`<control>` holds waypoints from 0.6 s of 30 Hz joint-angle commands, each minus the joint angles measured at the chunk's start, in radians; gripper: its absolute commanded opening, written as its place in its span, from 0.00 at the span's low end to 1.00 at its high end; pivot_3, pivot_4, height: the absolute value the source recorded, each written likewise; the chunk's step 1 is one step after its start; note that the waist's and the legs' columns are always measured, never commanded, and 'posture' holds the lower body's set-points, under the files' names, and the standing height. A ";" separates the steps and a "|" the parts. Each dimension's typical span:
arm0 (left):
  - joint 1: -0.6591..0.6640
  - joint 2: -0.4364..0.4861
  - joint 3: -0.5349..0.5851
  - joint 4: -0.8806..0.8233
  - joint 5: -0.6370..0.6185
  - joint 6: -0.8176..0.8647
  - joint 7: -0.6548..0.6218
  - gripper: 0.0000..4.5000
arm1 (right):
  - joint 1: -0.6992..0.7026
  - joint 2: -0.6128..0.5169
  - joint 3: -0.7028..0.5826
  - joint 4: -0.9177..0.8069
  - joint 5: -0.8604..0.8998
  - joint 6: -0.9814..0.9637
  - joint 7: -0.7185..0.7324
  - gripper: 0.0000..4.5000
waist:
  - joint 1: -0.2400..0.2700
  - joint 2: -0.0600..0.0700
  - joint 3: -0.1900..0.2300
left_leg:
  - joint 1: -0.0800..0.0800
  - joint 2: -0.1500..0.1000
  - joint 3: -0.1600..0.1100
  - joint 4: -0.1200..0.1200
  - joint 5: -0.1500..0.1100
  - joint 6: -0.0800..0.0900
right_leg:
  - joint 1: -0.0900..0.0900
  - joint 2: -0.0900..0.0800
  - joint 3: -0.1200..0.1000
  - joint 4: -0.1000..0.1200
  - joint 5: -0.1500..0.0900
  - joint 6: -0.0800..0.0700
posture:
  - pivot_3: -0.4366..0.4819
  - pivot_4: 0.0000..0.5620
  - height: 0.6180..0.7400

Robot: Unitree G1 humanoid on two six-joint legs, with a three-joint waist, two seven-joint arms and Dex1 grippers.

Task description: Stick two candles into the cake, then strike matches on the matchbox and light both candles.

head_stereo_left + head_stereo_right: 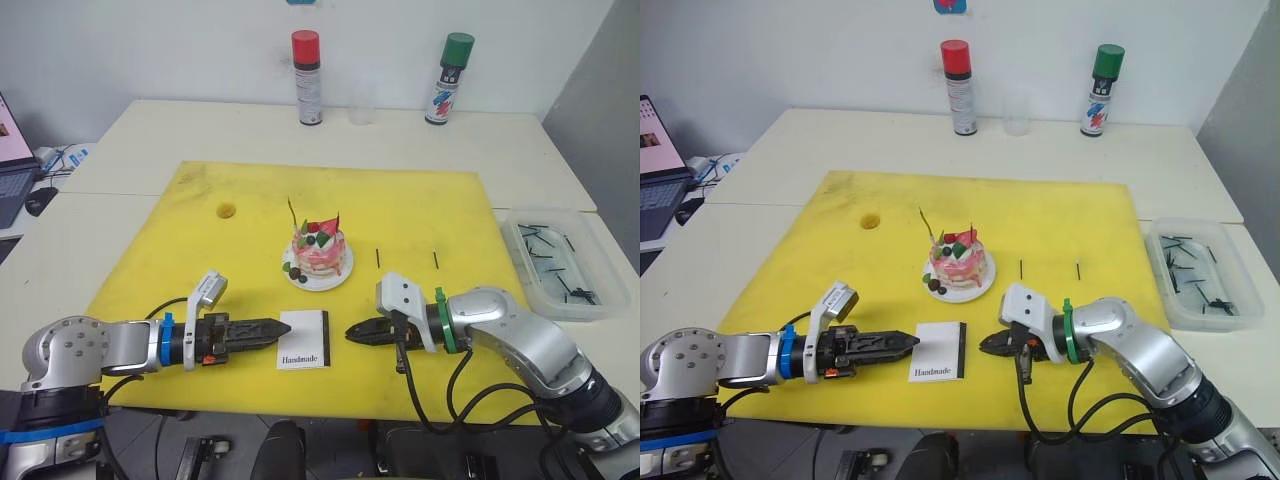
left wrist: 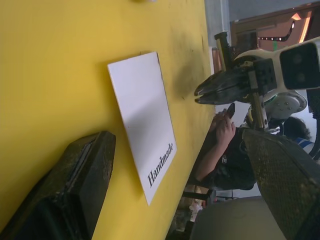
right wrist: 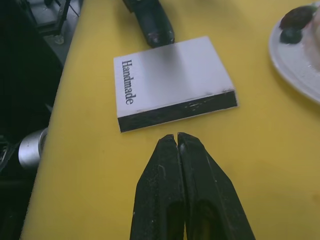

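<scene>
The pink-and-white cake sits on its small white plate in the middle of the yellow mat. Two thin candles stand in the cake, a yellowish one leaning left and a reddish one; I see no flame on either. Two black matches lie on the mat right of the cake. In front of the cake lies the white "Handmade" matchbox. My left gripper lies at the box's left edge, open, one finger low on the mat. My right gripper points at the striking strip, shut and empty.
A clear bin with several black sticks stands right of the mat. Two spray cans, red-capped and green-capped, and a clear cup stand at the back. A laptop sits at far left. A seated person shows beyond the table.
</scene>
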 commanded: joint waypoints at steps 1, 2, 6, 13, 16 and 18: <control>-0.007 -0.031 -0.029 -0.008 -0.008 0.004 0.038 1.00 | -0.034 0.021 0.030 0.015 -0.030 -0.023 0.011 0.01 | 0.000 0.000 0.000 | 0.000 0.000 0.000 0.000 0.000 0.000 | 0.000 0.000 0.000 0.000 0.000 0.000 | 0.48 0.27 1.00; 0.003 -0.035 -0.042 -0.019 -0.006 0.004 0.048 1.00 | -0.051 0.036 0.044 0.033 -0.042 -0.016 0.009 0.01 | -0.001 0.000 0.000 | 0.000 0.000 0.000 0.000 0.000 0.000 | 0.000 0.000 0.000 0.000 0.000 0.000 | 0.48 0.27 1.00; 0.013 -0.060 -0.054 -0.039 -0.002 0.004 0.098 1.00 | -0.091 0.073 0.080 0.082 -0.075 0.000 0.006 0.01 | 0.001 0.001 -0.002 | 0.001 0.000 0.000 0.000 0.000 0.000 | 0.001 0.000 0.000 0.000 0.000 0.000 | 0.48 0.27 1.00; 0.000 -0.100 -0.050 -0.039 -0.017 0.004 0.166 1.00 | -0.115 0.140 0.125 0.114 -0.113 -0.004 -0.001 0.01 | 0.003 0.002 -0.003 | 0.001 -0.004 0.000 0.000 0.000 -0.001 | 0.002 -0.004 0.000 -0.001 0.001 0.001 | 0.48 0.27 1.00; 0.006 -0.113 -0.047 -0.038 -0.028 0.004 0.192 1.00 | -0.121 0.165 0.125 0.115 -0.121 -0.009 -0.002 0.01 | 0.003 0.002 -0.003 | 0.001 -0.006 -0.001 0.000 0.003 -0.005 | 0.002 -0.005 0.000 -0.001 0.002 0.003 | 0.48 0.27 1.00; 0.009 -0.118 -0.045 -0.039 -0.035 0.004 0.205 1.00 | -0.124 0.176 0.124 0.114 -0.126 -0.010 -0.002 0.01 | 0.003 0.002 -0.003 | 0.001 -0.006 -0.001 0.000 0.003 -0.006 | 0.002 -0.006 0.000 -0.001 0.002 0.004 | 0.48 0.27 1.00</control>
